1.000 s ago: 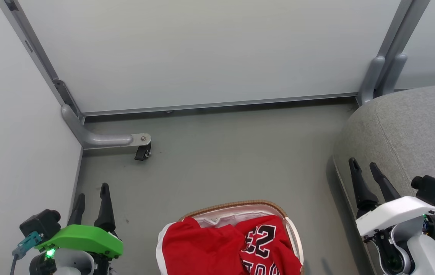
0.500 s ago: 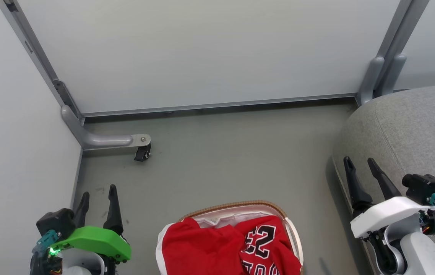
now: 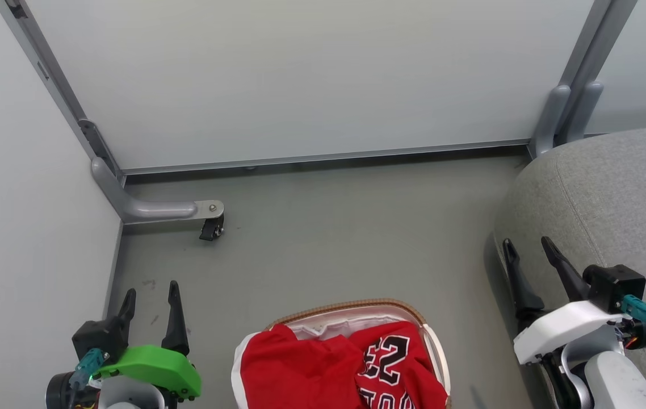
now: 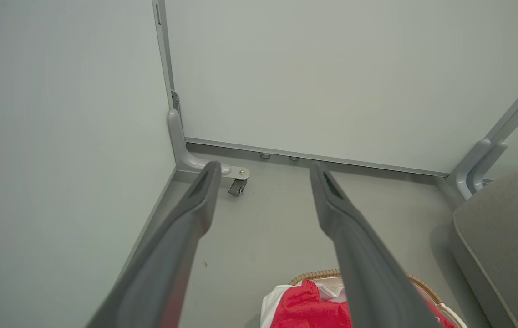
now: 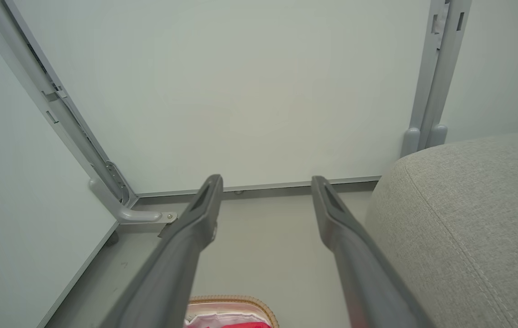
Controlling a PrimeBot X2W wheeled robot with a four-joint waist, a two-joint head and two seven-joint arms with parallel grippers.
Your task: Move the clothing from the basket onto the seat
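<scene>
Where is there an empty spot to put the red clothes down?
The seat, beside the right pincer, is bare. So is the floor between wall, caster and basket. The basket is crowded with clothing.

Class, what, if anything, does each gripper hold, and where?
Nothing is held. The left gripper and right gripper are open and empty; the red sports clothing lies in the brown-rimmed cream basket.

The grey-green floor (image 3: pixel 328 238) is smooth, with a few small dark marks (image 3: pixel 149 282) near its left edge. A basket (image 3: pixel 345 305) with a brown rim stands on it at the near middle, and a grey sofa (image 3: pixel 612 193) rests on it at the right. At the far left, a grey metal foot (image 3: pixel 152 209) with a black caster (image 3: pixel 211 227) reaches out from the corner where pale panels (image 3: pixel 300 85) meet.
</scene>
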